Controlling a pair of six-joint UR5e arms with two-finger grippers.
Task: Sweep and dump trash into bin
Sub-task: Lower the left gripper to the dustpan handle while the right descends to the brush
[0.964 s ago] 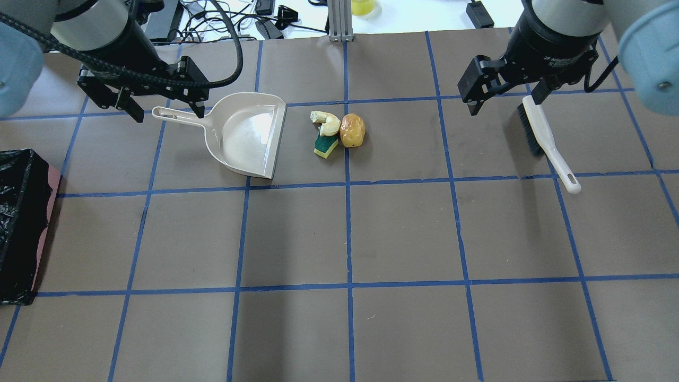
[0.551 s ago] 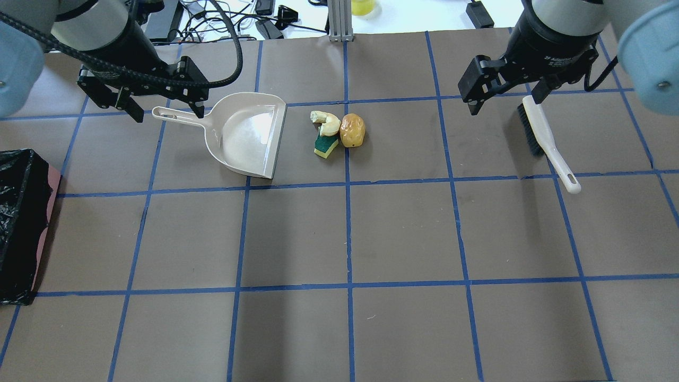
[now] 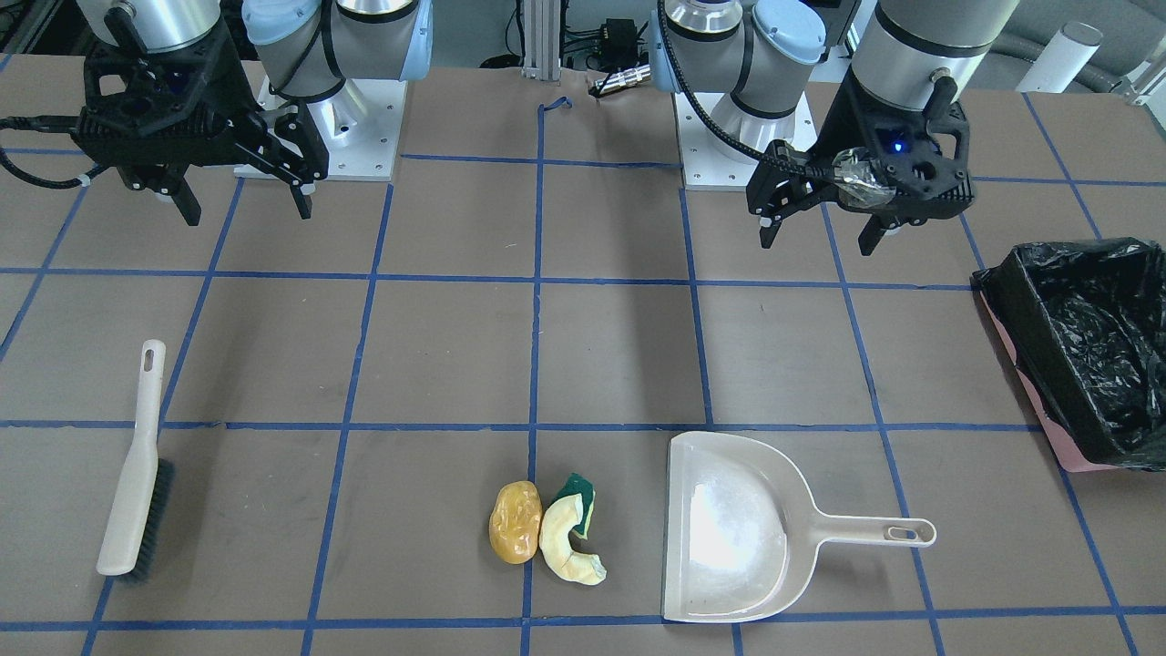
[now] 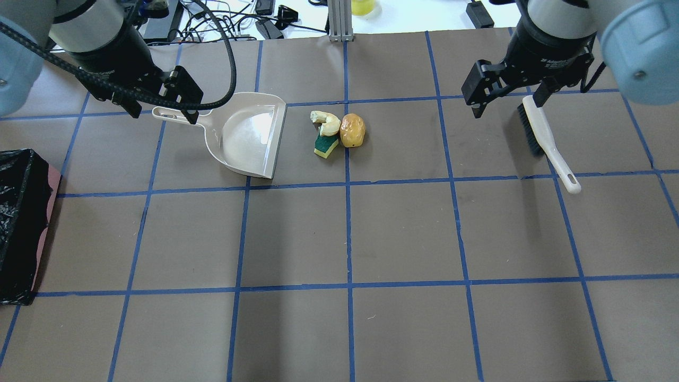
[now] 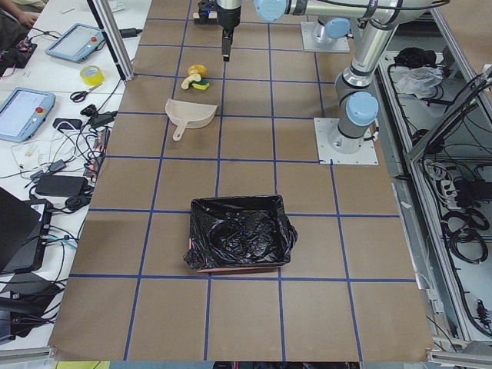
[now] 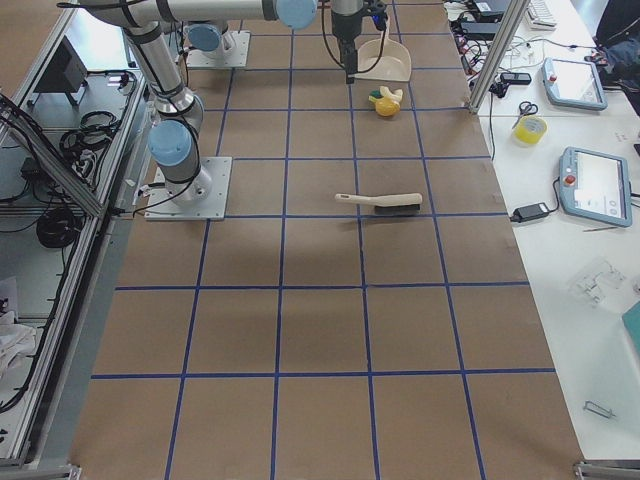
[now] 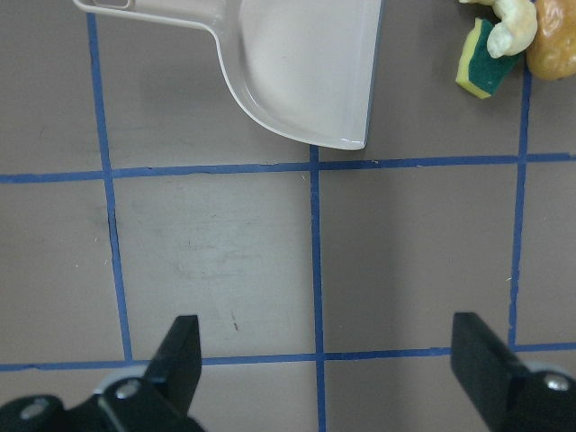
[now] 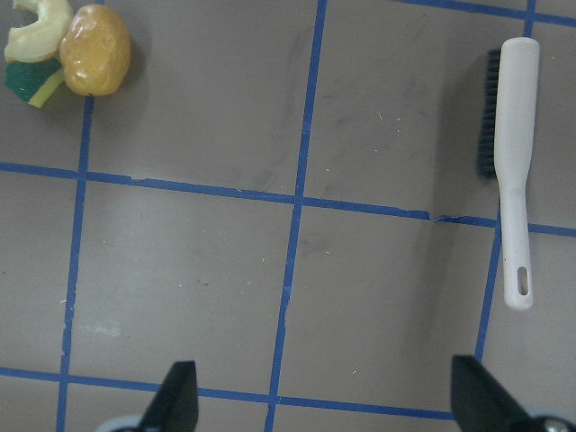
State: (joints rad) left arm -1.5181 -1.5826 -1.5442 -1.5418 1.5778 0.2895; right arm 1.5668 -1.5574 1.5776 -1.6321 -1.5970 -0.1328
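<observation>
The trash lies together at mid-table: a golden-brown potato lump [image 4: 352,130], a cream crescent [image 4: 327,122] and a yellow-green sponge [image 4: 324,146]. A beige dustpan [image 4: 246,133] lies just left of them, its mouth toward them. A white brush [image 4: 546,140] lies at the right. The black-lined pink bin [image 4: 18,223] stands at the left edge. My left gripper [image 4: 162,109] is open and empty above bare table, nearer me than the dustpan. My right gripper [image 4: 506,106] is open and empty above bare table left of the brush.
Blue tape lines cross the brown table [image 4: 403,233]. Cables and devices lie beyond the far edge [image 4: 254,21]. A metal post [image 4: 339,21] stands at the far middle.
Both grippers have shifted slightly toward the table's far edge. The dustpan, brush, trash and bin have not moved.
</observation>
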